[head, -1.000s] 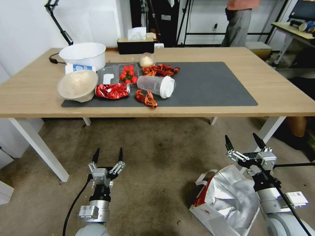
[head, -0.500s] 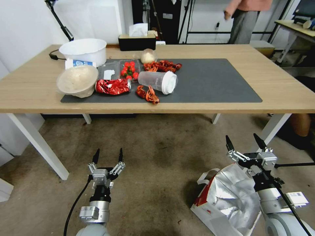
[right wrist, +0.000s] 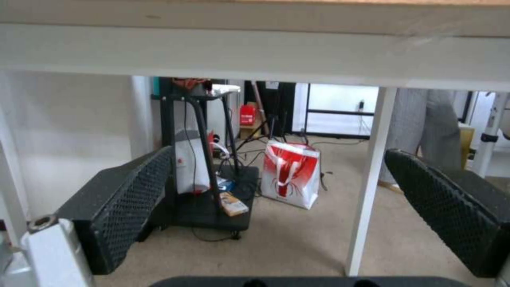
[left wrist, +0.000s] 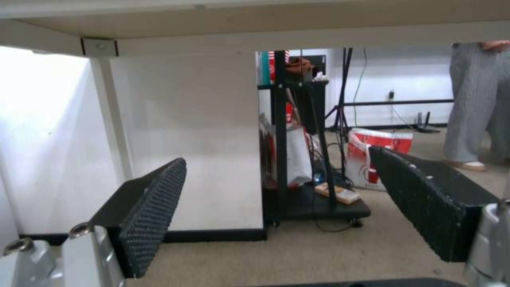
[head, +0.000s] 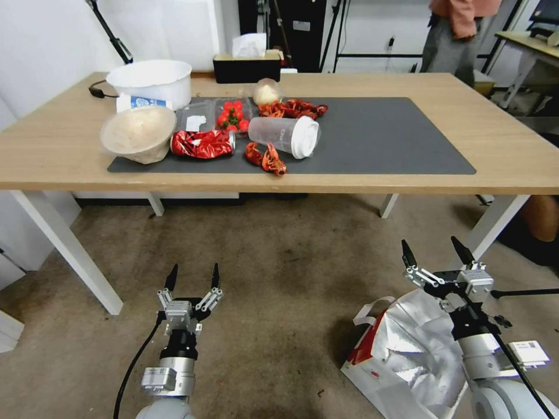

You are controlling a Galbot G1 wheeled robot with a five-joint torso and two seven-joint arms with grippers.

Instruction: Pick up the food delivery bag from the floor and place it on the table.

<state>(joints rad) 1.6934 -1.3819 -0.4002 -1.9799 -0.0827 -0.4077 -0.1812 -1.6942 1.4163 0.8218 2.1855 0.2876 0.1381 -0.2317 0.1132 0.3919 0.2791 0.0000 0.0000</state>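
The food delivery bag [head: 407, 349] is lying tipped on the floor [head: 279, 279] in front of the tabletop [head: 512, 145], foil lining showing. The right claw [head: 437, 255] is hovering above it with fingers spread, seemingly not touching it. The left claw [head: 192, 275] is waiting well apart, likewise spread and empty.

No readable text anywhere. Blue-white label on packet [head: 141, 102] beside white tub: print too small. Faint marks on side of clear cup [head: 283, 136]: illegible. Red figure printed on far red-white bag [right wrist: 291, 174] in right wrist view: picture, no letters made out. White tag [head: 529, 351] on right arm: blurred print, unreadable.
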